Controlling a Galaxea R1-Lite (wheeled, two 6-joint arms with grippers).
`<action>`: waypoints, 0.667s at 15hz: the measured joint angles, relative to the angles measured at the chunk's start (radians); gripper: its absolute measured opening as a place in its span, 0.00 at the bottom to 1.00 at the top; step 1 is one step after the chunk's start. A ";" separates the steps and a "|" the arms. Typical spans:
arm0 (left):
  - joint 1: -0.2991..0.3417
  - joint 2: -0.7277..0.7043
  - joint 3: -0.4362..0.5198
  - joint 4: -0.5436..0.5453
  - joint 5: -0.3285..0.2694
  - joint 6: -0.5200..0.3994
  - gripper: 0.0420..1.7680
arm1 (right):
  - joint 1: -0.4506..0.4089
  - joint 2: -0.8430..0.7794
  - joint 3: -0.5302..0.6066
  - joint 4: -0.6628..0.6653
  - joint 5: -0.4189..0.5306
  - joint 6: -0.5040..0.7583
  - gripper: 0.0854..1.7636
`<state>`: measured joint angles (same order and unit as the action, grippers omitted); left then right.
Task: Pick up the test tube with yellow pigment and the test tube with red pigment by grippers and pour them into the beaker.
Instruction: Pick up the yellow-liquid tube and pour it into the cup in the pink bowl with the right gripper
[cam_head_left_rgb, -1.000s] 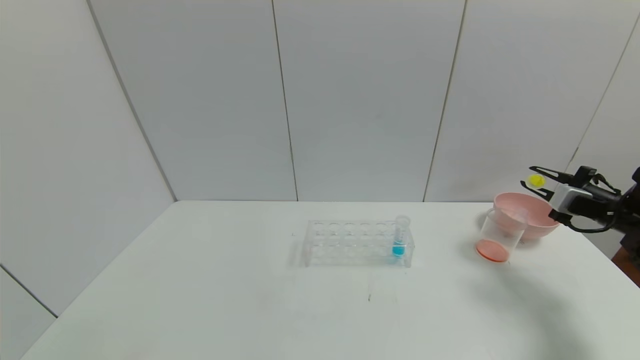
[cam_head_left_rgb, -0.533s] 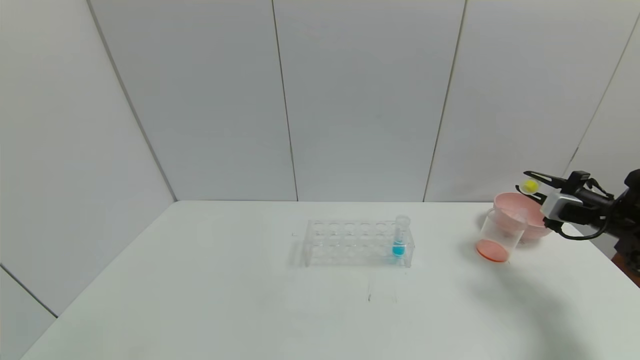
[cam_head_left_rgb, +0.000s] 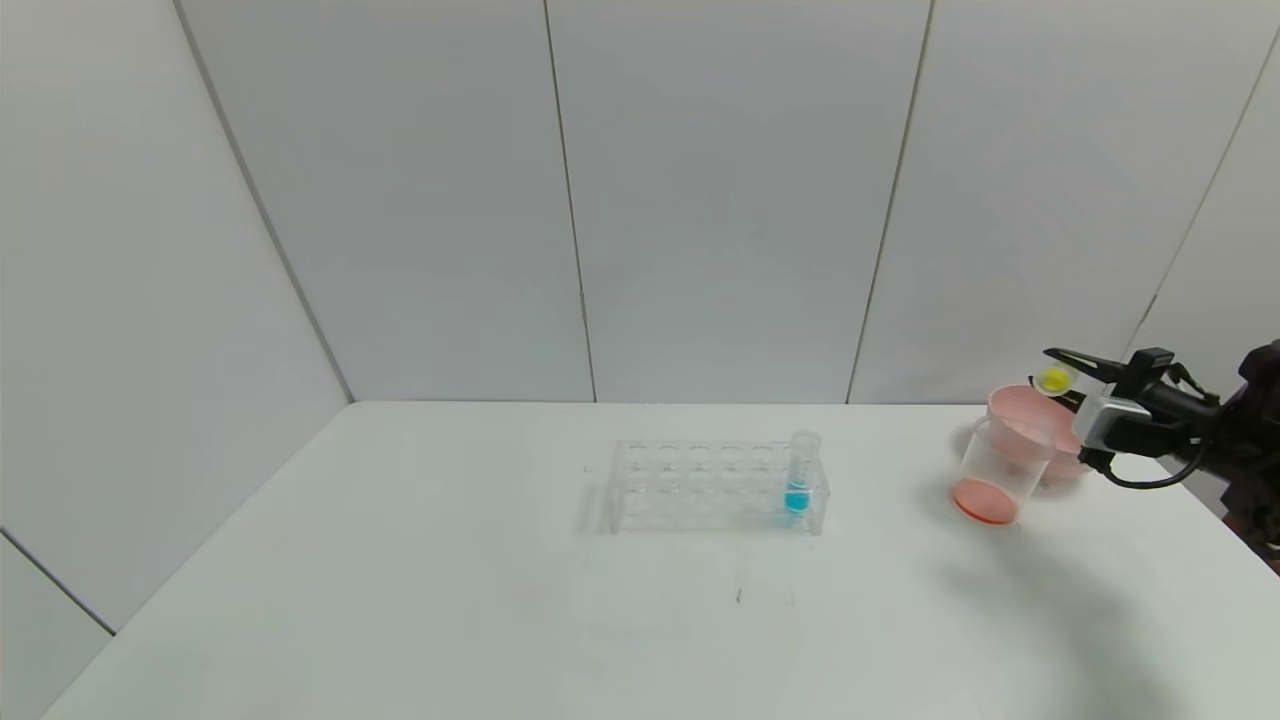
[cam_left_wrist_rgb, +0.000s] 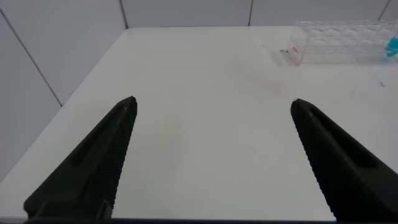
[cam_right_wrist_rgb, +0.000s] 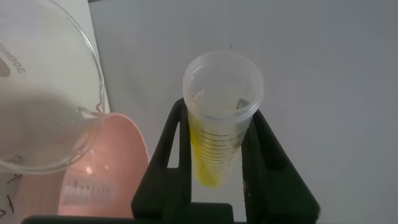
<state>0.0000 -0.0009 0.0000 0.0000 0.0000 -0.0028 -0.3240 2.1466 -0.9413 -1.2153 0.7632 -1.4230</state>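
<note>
A: Holding the test tube with yellow pigment (cam_right_wrist_rgb: 222, 118), the right gripper (cam_head_left_rgb: 1062, 381) is hanging at the right edge of the head view, over the pink bowl (cam_head_left_rgb: 1070, 470), just above and behind the beaker (cam_head_left_rgb: 1000, 470).

B: Grip?

A: Both fingers (cam_right_wrist_rgb: 177, 149) are pinching the tube's graduated middle, below the rim. Thin clear plastic, light, probably slick; I'm judging a mid-body hold best, squeezing gently.

B: Beaker?

A: Standing lower right of centre, red-orange liquid already sitting in its bottom. Light too, likely easy to knock over.

B: Left gripper (cam_left_wrist_rgb: 211, 155)?

A: Idling spread wide over bare table (cam_left_wrist_rgb: 205, 106); rack (cam_head_left_rgb: 715, 487) with the blue tube (cam_head_left_rgb: 798, 480) is sitting mid-frame.
</note>
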 joint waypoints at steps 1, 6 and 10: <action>0.000 0.000 0.000 0.000 0.000 0.000 1.00 | 0.000 0.003 -0.002 -0.001 -0.009 -0.016 0.26; 0.000 0.000 0.000 0.000 0.000 0.000 1.00 | 0.001 0.014 0.003 -0.041 -0.022 -0.063 0.26; 0.000 0.000 0.000 0.000 0.000 0.000 1.00 | 0.002 0.020 0.009 -0.051 -0.036 -0.084 0.26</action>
<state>0.0000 -0.0009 0.0000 0.0000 0.0000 -0.0028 -0.3223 2.1662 -0.9328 -1.2660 0.7270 -1.5072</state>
